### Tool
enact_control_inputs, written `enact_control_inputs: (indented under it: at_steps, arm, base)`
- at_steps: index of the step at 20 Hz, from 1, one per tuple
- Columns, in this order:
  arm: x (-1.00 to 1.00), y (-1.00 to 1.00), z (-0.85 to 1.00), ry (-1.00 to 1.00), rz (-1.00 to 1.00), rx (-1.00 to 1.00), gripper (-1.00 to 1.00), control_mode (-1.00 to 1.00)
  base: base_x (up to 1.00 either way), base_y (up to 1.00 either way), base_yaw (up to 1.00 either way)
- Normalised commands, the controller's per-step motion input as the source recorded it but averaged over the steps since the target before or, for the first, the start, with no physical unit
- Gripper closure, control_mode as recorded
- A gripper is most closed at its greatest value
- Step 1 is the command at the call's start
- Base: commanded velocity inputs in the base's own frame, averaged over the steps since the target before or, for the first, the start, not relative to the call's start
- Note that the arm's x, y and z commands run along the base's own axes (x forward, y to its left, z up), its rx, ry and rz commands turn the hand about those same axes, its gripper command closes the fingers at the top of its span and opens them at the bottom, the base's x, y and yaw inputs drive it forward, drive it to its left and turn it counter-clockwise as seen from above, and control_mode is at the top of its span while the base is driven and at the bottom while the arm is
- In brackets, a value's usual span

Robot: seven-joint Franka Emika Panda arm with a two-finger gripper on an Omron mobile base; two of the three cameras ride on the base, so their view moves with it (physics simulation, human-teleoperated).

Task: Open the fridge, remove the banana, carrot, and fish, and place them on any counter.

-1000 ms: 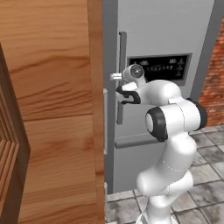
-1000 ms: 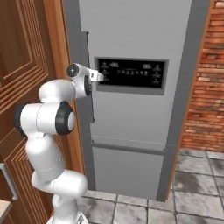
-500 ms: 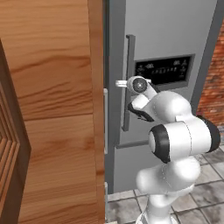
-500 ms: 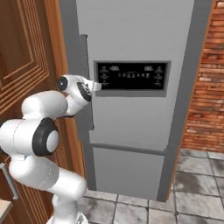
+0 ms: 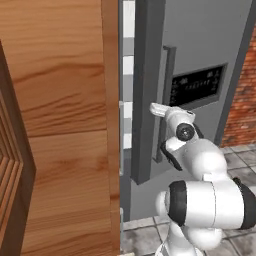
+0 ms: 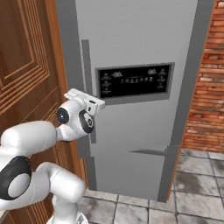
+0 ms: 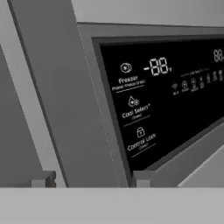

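Note:
The tall grey fridge (image 5: 200,45) (image 6: 140,39) stands with its door swung a little way out. A narrow gap at the door's edge shows the white interior with grey shelves (image 5: 128,65). My gripper (image 5: 161,111) (image 6: 92,105) is shut on the long vertical handle (image 5: 167,65) (image 6: 86,61), level with the black control panel (image 5: 197,85) (image 6: 133,81). In the hand view the handle (image 7: 65,87) runs between my fingertips (image 7: 43,179), with the panel (image 7: 166,100) to its right. The banana, carrot and fish are hidden, and the counter is out of view.
A tall wooden cabinet (image 5: 55,125) (image 6: 26,57) stands close on the fridge's left, right beside the opening door. A red brick wall (image 5: 245,100) (image 6: 208,87) is on the right. Grey floor tiles (image 6: 197,201) lie below.
The fridge door has swung outward with my gripper on its handle, opening a gap that shows the interior. The arm has folded back toward the base.

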Motion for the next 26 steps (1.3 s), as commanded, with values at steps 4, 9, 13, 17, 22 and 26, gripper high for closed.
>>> enact_control_inputs:
  at_steps: [4,9,13,17,22,26]
  arm:
    - [-1.00,-1.00,0.53,-0.16,-0.03,0.22,1.00,-1.00]
    - [-1.00,-1.00,0.60,-0.08,-0.01,0.23,1.00,-1.00]
    - [-1.00,-0.99,0.66,-0.03,0.00,0.21,1.00,-1.00]
    - [-1.00,-0.69,0.62,0.00,0.00,0.15,-1.00,-1.00]
    - [-1.00,-0.18,0.66,-0.01,0.00,0.04,-1.00,-1.00]
    - [-1.00,0.00,0.65,0.00,0.00,0.00,-1.00,-1.00]
  base:
    - [0.00,0.00,0.00]
    - [0.00,0.00,0.00]
    - [0.00,0.00,0.00]
    - [0.00,0.00,0.00]
    - [0.00,0.00,0.00]
    - [0.00,0.00,0.00]
